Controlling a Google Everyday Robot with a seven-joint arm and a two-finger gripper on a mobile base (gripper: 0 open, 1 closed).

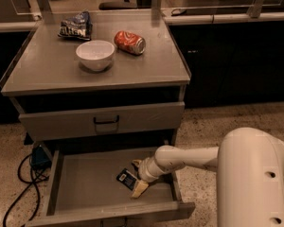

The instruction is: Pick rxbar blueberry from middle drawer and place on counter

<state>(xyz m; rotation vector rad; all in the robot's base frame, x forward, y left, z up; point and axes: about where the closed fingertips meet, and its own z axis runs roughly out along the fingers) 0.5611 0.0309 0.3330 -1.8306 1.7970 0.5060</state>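
The rxbar blueberry (127, 178), a small dark wrapper with a white patch, lies flat on the floor of the open middle drawer (85, 183), right of its centre. My gripper (138, 176) reaches into the drawer from the right and sits low at the bar's right end. It is open, with one pale finger (139, 189) in front of the bar and the other (137, 163) behind it. The bar rests on the drawer floor. The counter (52, 72) is the grey cabinet top above.
On the counter stand a white bowl (95, 54), a red soda can (130, 42) on its side and a blue chip bag (76, 26). The upper drawer front (104, 122) is closed. Black cables (23, 178) lie on the floor at left.
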